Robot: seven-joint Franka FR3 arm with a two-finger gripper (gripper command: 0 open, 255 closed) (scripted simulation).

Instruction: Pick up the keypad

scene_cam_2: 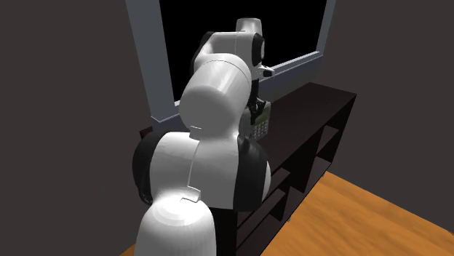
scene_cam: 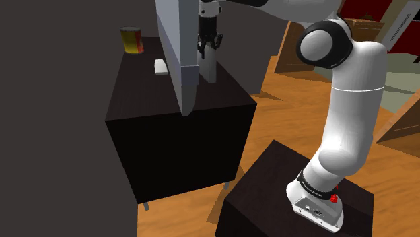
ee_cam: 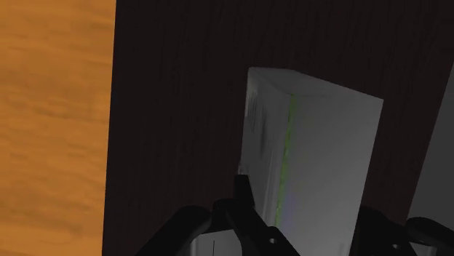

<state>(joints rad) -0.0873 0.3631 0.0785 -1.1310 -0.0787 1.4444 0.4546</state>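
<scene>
The keypad (scene_cam: 210, 67) is a grey slab standing upright on the dark cabinet top (scene_cam: 141, 101), next to a grey-framed television. My black gripper (scene_cam: 209, 47) comes down on the keypad's upper end and is shut on it. In the wrist view the keypad (ee_cam: 313, 153) shows a thin green line down its face, and a finger (ee_cam: 244, 193) presses against its side. In the second exterior view the keypad (scene_cam_2: 263, 125) shows dark buttons just past the white arm, whose bulk hides most of the hand.
A red and yellow can (scene_cam: 132, 40) and a small white object (scene_cam: 160, 66) sit farther back on the cabinet. The grey-framed television rises close beside the keypad. Wooden floor (scene_cam: 283, 101) lies beyond the cabinet edge. The dark stand (scene_cam: 262, 195) is at lower right.
</scene>
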